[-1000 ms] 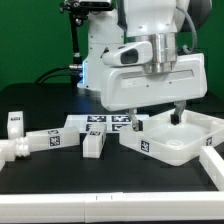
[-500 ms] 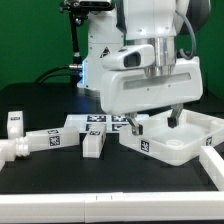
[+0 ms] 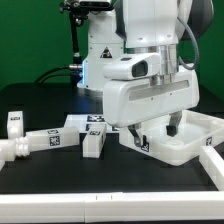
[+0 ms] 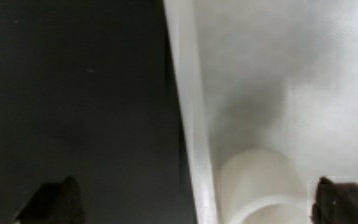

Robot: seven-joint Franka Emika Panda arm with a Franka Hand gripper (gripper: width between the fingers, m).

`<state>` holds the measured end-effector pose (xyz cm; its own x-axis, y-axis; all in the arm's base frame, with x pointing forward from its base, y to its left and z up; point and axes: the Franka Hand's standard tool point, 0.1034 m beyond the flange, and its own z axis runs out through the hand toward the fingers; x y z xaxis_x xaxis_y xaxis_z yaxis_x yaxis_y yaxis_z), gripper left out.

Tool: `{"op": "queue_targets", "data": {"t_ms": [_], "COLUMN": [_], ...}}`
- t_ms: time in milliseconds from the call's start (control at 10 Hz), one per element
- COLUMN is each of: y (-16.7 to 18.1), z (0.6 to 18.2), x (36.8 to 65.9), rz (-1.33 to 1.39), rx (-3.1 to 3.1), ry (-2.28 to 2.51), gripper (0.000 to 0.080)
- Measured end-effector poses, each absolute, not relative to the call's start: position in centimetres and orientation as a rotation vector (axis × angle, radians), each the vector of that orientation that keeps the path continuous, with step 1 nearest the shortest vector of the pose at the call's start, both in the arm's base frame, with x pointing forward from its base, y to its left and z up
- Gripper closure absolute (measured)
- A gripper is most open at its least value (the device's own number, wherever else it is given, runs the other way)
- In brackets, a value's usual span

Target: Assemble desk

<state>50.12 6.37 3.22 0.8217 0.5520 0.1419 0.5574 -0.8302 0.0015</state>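
The desk top (image 3: 188,146) is a white rimmed tray lying on the black table at the exterior view's right. My gripper (image 3: 157,130) hangs low over its end nearer the exterior view's left, open and holding nothing. In the wrist view the top's rim wall (image 4: 190,110) runs between the two dark fingertips (image 4: 51,200), so the open gripper (image 4: 197,205) straddles it, with one fingertip over the black table and the other over the top's inside. A rounded corner socket (image 4: 265,185) shows inside the rim. Four legs lie loose at the exterior view's left (image 3: 38,142), (image 3: 92,144), (image 3: 14,122).
The marker board (image 3: 104,122) lies behind the legs, partly hidden by my hand. A white rail (image 3: 213,163) borders the table at the exterior view's right and along the front (image 3: 100,200). The robot's base (image 3: 100,50) stands behind.
My hand has come down, lowering its open fingers over the desk top's rim. The parts have not moved.
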Motion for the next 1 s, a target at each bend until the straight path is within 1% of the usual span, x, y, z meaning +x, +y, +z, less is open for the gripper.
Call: {"op": "queue_targets", "data": {"t_ms": [300,500,600,700,800,900,1000], "y": [5.2,5.1,5.1,5.1,5.1,5.1,5.1], "z": [1.5,0.8,0.9,0.9,0.9,0.9,0.9], "x": [49.3,48.8,48.9,48.9,48.9,48.9,48.9], "rz": [-0.122,-0.130,-0.132,-0.132,-0.132,-0.132,-0.131], "rx": [-2.963,-2.968,-2.968,-2.968,-2.968,-2.968,-2.968], "ry": [-0.871,-0.867,-0.867,-0.867,-0.867,-0.867,-0.867], "gripper": [0.0151,0.0151,0.0269,0.0405,0.0405,0.0588,0.0716]}}
